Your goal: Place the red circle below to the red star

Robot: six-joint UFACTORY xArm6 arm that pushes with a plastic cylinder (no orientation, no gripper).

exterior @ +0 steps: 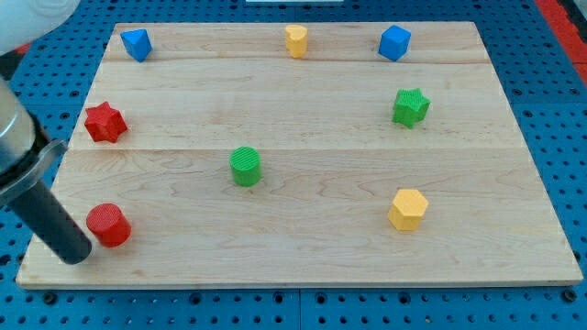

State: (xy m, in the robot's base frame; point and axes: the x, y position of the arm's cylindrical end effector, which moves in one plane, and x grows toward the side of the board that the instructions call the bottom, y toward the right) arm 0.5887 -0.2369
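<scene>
The red circle (109, 225) sits near the wooden board's bottom left corner. The red star (105, 122) lies straight above it in the view, near the board's left edge, with a wide gap between them. My tip (75, 253) rests on the board just left of and slightly below the red circle, touching or almost touching it. The dark rod rises from the tip toward the view's upper left.
A green circle (245, 166) sits mid-board. A green star (411, 106) and a yellow hexagon (407, 209) are at the right. A blue block (136, 44), a yellow block (295, 40) and a blue block (394, 42) line the top edge of the wooden board (312, 257).
</scene>
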